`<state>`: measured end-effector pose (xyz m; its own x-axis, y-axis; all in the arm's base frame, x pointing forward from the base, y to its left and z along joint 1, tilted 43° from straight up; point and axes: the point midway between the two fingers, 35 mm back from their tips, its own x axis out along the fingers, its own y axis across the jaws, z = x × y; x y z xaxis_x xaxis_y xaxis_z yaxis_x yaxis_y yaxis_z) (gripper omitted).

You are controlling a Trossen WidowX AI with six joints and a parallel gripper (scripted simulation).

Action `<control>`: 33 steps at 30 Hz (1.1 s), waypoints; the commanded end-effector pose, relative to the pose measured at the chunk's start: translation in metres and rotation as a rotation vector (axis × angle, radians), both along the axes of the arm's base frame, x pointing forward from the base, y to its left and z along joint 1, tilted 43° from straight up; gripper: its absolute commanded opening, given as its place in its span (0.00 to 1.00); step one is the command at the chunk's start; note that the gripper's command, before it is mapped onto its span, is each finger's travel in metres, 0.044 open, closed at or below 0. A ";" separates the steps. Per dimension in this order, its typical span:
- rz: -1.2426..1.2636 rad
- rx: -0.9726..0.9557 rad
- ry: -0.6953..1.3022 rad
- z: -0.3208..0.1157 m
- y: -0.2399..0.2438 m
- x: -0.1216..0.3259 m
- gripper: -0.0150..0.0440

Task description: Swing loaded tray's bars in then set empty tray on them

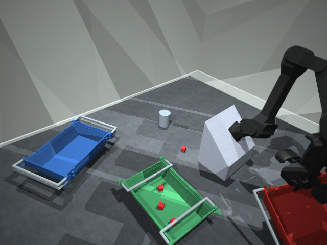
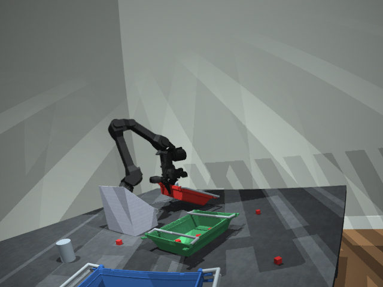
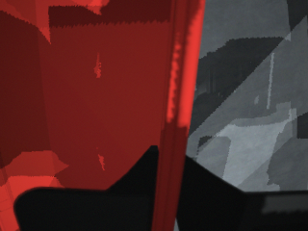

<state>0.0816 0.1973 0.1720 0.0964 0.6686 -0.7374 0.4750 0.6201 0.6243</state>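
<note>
Got the gripper [image 1: 297, 188] [image 2: 169, 191] [image 3: 162, 152] nearly shut, pinching one rim of the red tray [image 1: 298, 218] [image 2: 185, 195] [image 3: 106, 96]. Holding that tray aslant now, gripped side up, far side dipping toward the table [image 1: 132, 147] [image 2: 309, 207]; can't tell whether touching down there. Over to the green tray [image 1: 190, 182] [image 2: 173, 247]: both bars [image 1: 184, 215] [image 2: 176, 233] lying across its top, and beneath them, three red blocks [image 1: 161, 205] [image 2: 178, 240] inside. Apart from the red tray, too, with nothing set on those bars. Farther along, see the blue tray [image 1: 79, 150] [image 2: 151, 277], bars out past its ends.
</note>
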 end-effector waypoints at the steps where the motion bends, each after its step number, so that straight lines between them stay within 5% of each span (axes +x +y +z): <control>1: 0.002 0.025 -0.017 0.015 0.000 0.002 0.25; 24: 0.002 0.024 -0.020 0.111 -0.028 0.006 0.25; 33: 0.002 0.025 -0.020 0.113 -0.029 0.006 0.25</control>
